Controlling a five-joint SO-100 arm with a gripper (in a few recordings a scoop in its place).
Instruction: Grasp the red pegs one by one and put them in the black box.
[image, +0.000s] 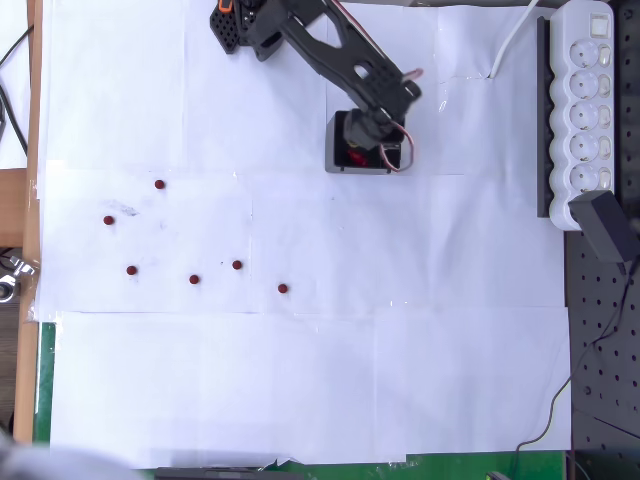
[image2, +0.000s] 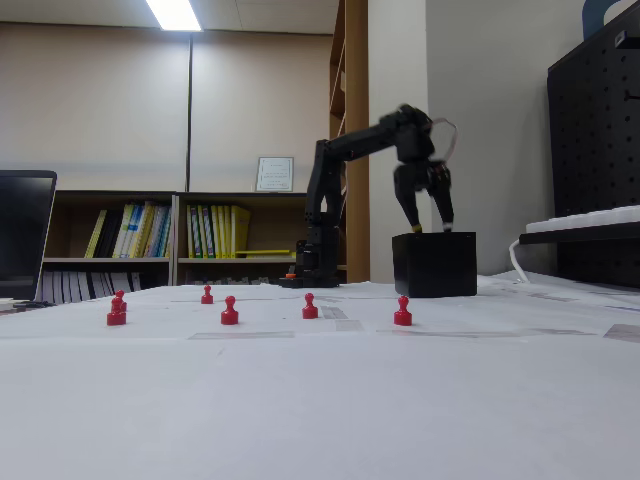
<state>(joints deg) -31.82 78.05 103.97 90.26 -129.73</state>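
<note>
Six pegs (image: 194, 279) lie on the table (image: 300, 380), well apart from the gripper (image2: 430, 228), whose spread, empty fingers (image2: 411, 216) hang over the box (image: 343, 160) directly beneath, red showing inside it, suggesting a delivery just made.

The red pegs (image: 194, 279) are dark red in the overhead view and a brighter red in the fixed view (image2: 229, 311). The black box (image2: 434, 264) has plain black walls (a small red spot shows inside it from above (image: 355, 157)). The arm (image: 340, 55) is black, with an orange part at its base (image: 222, 4), and the gripper (image2: 426, 207) is black too. The paper sheets (image: 300, 380) on the table are white. The power strip (image: 588, 105) is white on a dark rail, and the pegboard (image: 600, 340) is black with a regular pattern of small holes. The table edge (image: 44, 400) is green.
</note>
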